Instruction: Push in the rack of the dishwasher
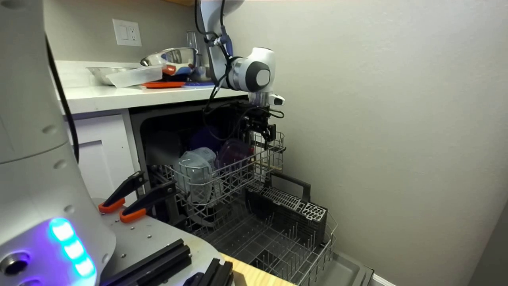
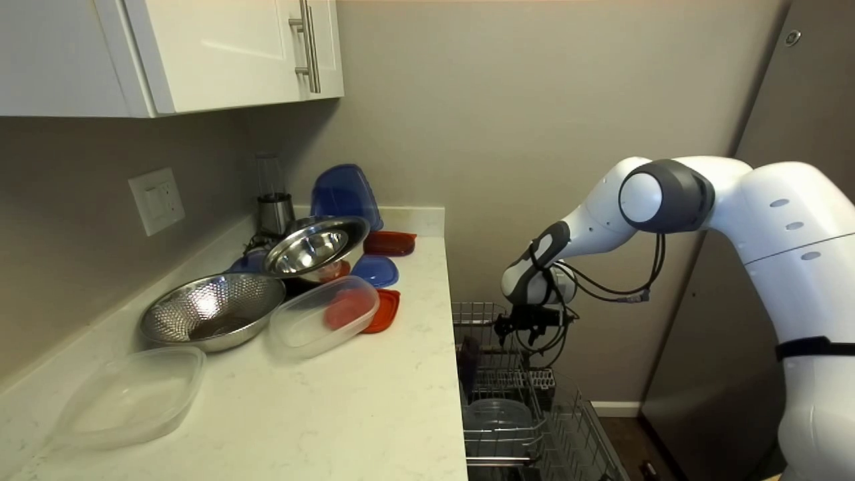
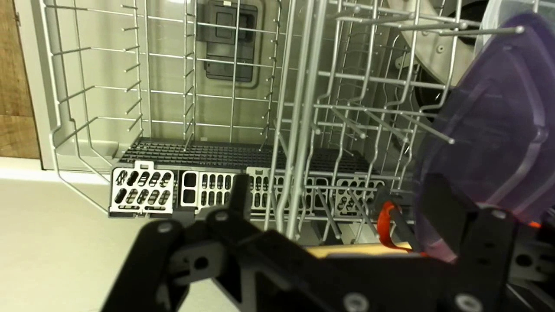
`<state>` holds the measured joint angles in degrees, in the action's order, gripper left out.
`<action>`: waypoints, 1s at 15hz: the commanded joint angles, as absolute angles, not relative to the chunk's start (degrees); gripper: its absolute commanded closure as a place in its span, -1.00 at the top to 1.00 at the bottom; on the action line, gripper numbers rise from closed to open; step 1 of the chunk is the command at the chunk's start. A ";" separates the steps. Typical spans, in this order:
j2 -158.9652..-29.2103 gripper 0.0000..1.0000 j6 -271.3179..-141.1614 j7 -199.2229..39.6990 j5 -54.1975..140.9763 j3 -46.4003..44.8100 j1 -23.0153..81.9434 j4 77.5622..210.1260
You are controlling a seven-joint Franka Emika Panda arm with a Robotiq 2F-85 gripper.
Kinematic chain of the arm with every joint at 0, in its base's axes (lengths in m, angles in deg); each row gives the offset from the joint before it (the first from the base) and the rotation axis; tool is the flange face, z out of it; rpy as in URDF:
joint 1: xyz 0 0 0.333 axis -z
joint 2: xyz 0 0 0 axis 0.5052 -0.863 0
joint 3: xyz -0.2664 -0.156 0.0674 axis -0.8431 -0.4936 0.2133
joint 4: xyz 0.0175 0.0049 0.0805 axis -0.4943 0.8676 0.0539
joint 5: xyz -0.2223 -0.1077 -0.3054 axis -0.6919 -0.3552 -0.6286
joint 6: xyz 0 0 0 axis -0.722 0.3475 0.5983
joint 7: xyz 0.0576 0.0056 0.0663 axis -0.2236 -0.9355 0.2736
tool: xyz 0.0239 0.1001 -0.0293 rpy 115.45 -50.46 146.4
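The dishwasher's upper wire rack (image 1: 228, 174) is pulled part way out. It also shows in an exterior view (image 2: 501, 459) and in the wrist view (image 3: 302, 112). The lower rack (image 1: 313, 264) is out beneath it, over the open door. My gripper (image 1: 270, 139) is over the upper rack's wall-side end. In the wrist view my gripper (image 3: 340, 195) is open, with its fingers apart. The rack's thick outer bars show between them; contact cannot be told. Clear containers (image 1: 194, 174) and a purple container (image 1: 234, 153) stand in the upper rack.
A black cutlery basket (image 1: 287, 212) sits in the lower rack by the wall. A red item (image 3: 383, 225) and a yellow one (image 3: 347, 250) lie near the fingers. The counter (image 2: 374, 401) above holds metal bowls (image 2: 214, 310) and plastic containers. A wall (image 1: 377, 119) is close beside the arm.
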<state>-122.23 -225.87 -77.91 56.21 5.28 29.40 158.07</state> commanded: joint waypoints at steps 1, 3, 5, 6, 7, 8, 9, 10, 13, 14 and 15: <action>-125.35 1.00 -225.34 -79.01 55.42 5.30 29.32 155.75; -126.90 1.00 -225.38 -79.49 55.33 5.24 28.77 154.36; -128.13 1.00 -225.33 -79.65 55.17 5.33 28.18 152.92; -128.64 1.00 -224.99 -79.61 55.29 5.74 27.93 151.90; -128.99 1.00 -224.73 -79.80 55.45 6.10 27.55 150.97; -129.23 1.00 -224.36 -80.13 55.72 6.62 27.09 149.88; -129.48 1.00 -223.83 -80.54 55.60 6.69 26.44 148.93; -129.64 1.00 -223.33 -80.60 55.41 6.71 25.98 148.07; -130.35 1.00 -222.02 -80.66 55.21 7.14 24.66 145.42; -130.70 1.00 -221.68 -80.50 55.35 7.56 24.41 144.47; -131.05 1.00 -221.15 -80.10 55.56 8.24 24.32 143.50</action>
